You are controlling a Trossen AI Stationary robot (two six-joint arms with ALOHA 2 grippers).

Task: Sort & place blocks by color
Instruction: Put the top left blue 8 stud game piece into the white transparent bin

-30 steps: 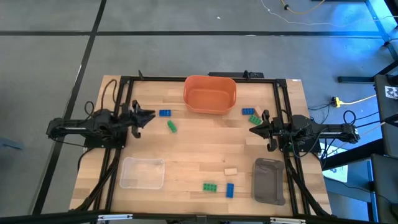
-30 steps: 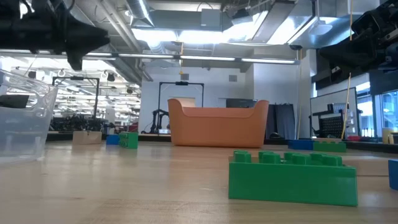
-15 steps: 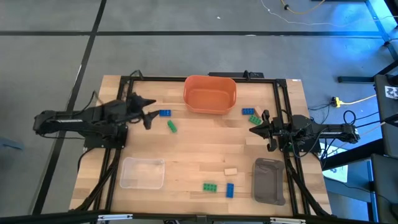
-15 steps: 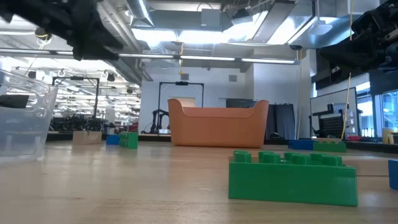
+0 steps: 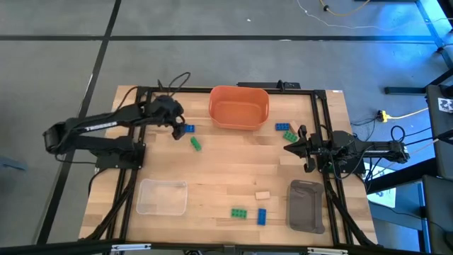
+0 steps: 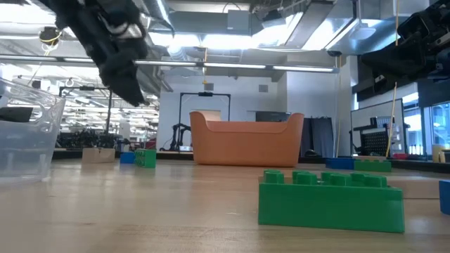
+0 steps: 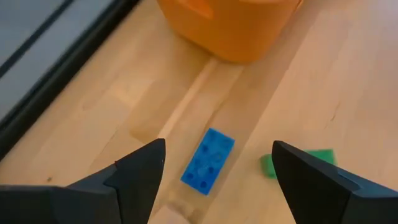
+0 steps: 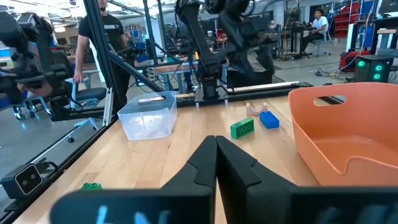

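left pincer [image 5: 177, 129] above brick [image 5: 187, 129] | bin [image 5: 239, 108] beside | right pincer [image 5: 289, 147] shut

robotics lab, robot arms [image 8: 205, 37], workbenches

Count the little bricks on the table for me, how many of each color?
Blue bricks: 3
Green bricks: 3
Tan bricks: 3
Total: 9
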